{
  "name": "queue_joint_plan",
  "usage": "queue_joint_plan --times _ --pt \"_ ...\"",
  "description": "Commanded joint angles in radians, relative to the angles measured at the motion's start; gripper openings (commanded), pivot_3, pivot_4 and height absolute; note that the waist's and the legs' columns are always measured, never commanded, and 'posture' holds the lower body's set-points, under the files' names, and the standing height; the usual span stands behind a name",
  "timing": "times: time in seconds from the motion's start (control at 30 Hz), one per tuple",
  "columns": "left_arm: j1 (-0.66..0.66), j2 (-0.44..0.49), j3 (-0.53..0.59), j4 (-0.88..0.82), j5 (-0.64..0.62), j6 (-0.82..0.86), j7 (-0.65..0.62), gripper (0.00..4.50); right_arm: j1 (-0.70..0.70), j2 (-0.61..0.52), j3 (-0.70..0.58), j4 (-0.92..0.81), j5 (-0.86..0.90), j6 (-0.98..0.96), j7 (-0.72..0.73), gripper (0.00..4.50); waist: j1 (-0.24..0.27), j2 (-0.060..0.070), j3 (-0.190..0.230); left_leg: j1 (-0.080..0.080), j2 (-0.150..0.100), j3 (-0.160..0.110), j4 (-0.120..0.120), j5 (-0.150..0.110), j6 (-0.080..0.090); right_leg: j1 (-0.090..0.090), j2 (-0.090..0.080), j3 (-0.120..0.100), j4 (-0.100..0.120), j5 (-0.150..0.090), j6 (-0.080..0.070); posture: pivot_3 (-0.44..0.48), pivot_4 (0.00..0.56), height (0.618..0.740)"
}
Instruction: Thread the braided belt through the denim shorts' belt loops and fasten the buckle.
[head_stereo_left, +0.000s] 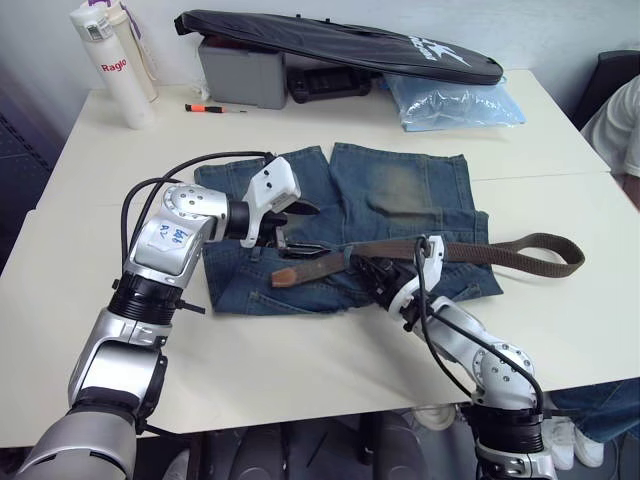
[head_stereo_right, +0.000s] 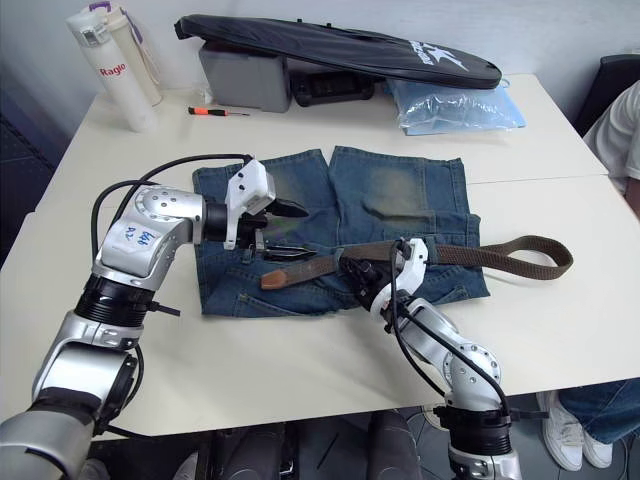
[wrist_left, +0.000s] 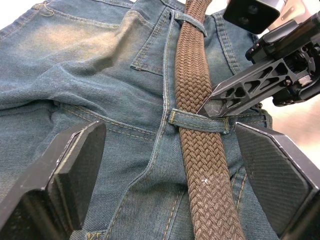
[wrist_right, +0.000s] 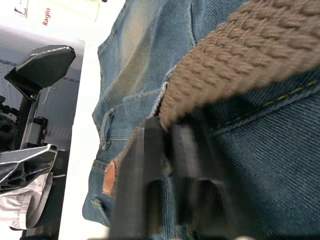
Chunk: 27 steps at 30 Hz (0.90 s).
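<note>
While the belt (wrist_left: 197, 125) already ran under two loops (wrist_left: 197, 121), the right gripper (head_stereo_left: 372, 272) clenched it; the left gripper (head_stereo_left: 292, 222) gaped just above, buckle unfastened.

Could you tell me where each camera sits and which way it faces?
Left and right eye views: on the head, looking down at the denim shorts on the table; both arms show.
Left wrist view: along the open left pincer, at the braided belt under a belt loop.
Right wrist view: against belt and denim.
All share the belt.
</note>
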<state>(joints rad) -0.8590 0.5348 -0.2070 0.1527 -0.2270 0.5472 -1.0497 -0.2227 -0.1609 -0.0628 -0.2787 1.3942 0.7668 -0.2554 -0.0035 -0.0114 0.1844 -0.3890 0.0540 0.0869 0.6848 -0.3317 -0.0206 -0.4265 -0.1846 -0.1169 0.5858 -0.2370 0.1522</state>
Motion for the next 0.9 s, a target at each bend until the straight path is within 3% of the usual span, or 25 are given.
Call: queue_joint_plan --times 0.03,0.13,0.17,0.2,0.33,0.43,0.6,0.7,0.8,0.9 --pt "-0.029 -0.002 0.004 -0.012 0.002 -0.020 -0.012 4.50 0.031 -0.080 -0.056 -0.104 0.075 0.047 0.018 2.26 0.001 0.000 0.000 0.000 0.000 0.000 0.000 0.000 0.000 0.000 0.000 0.000 0.000 0.000 0.000 0.000 0.150 0.740" --pt "-0.035 -0.003 0.001 -0.001 0.005 -0.027 -0.022 4.50 0.044 -0.224 -0.099 -0.170 0.103 0.103 0.056 3.51 0.004 0.000 0.000 0.000 0.000 0.001 0.000 0.000 0.000 -0.001 0.000 0.001 0.000 0.000 0.000 0.000 0.150 0.740" --pt "-0.037 -0.003 0.000 0.003 0.006 -0.030 -0.026 4.50 0.049 -0.284 -0.113 -0.193 0.114 0.129 0.083 4.19 0.005 0.000 0.000 0.000 0.000 0.001 0.000 0.000 0.000 -0.001 0.000 0.001 0.000 0.000 0.000 0.000 0.150 0.740" --pt "-0.039 -0.002 -0.001 0.006 0.007 -0.032 -0.030 4.50 0.053 -0.345 -0.124 -0.218 0.109 0.154 0.122 4.44 0.005 0.000 0.000 0.000 0.000 0.001 0.000 0.000 0.000 -0.001 0.000 0.001 0.000 0.000 0.000 0.000 0.150 0.740" --pt "-0.045 0.002 -0.002 0.020 0.010 -0.043 -0.043 4.50 0.059 -0.633 -0.088 -0.321 -0.090 0.200 0.397 4.44 0.008 -0.001 0.000 0.000 0.000 0.002 0.000 0.000 0.001 -0.001 0.000 0.002 -0.001 0.000 0.000 0.000 0.150 0.740" --pt "-0.047 0.005 -0.004 0.026 0.013 -0.051 -0.051 4.50 -0.006 -0.751 0.039 -0.340 -0.320 0.138 0.549 4.44 0.004 -0.001 0.000 0.000 0.000 0.003 0.000 0.000 0.001 -0.002 0.000 0.003 -0.001 0.000 0.000 0.000 0.150 0.740" --pt "-0.041 0.014 0.002 0.014 0.013 -0.047 -0.052 4.50 -0.088 -0.794 0.270 -0.334 -0.607 0.081 0.686 4.44 0.006 -0.001 0.000 0.000 0.000 0.004 0.000 0.000 0.001 -0.002 0.000 0.003 -0.001 0.000 0.001 0.000 0.150 0.740" --pt "-0.025 0.030 0.010 -0.010 0.010 -0.035 -0.051 4.50 -0.105 -0.781 0.384 -0.234 -0.789 0.050 0.698 4.44 0.012 -0.002 0.000 -0.001 -0.001 0.004 0.000 0.000 0.001 -0.002 0.000 0.003 -0.002 0.001 0.001 0.000 0.150 0.740" --pt "-0.018 0.043 0.019 -0.027 0.002 -0.025 -0.048 4.50 -0.105 -0.762 0.347 -0.160 -0.810 0.056 0.730 3.61 0.020 -0.002 0.000 -0.001 -0.001 0.004 0.002 -0.001 0.001 -0.002 0.000 0.003 -0.002 0.001 0.002 0.000 0.150 0.740" --pt "-0.018 0.048 0.025 -0.027 0.001 -0.021 -0.040 4.50 -0.107 -0.803 0.311 -0.126 -0.865 0.013 0.789 2.12 0.031 -0.003 0.000 -0.001 -0.001 0.004 0.003 0.000 0.001 -0.001 0.000 0.003 -0.002 0.002 0.001 0.000 0.150 0.740"
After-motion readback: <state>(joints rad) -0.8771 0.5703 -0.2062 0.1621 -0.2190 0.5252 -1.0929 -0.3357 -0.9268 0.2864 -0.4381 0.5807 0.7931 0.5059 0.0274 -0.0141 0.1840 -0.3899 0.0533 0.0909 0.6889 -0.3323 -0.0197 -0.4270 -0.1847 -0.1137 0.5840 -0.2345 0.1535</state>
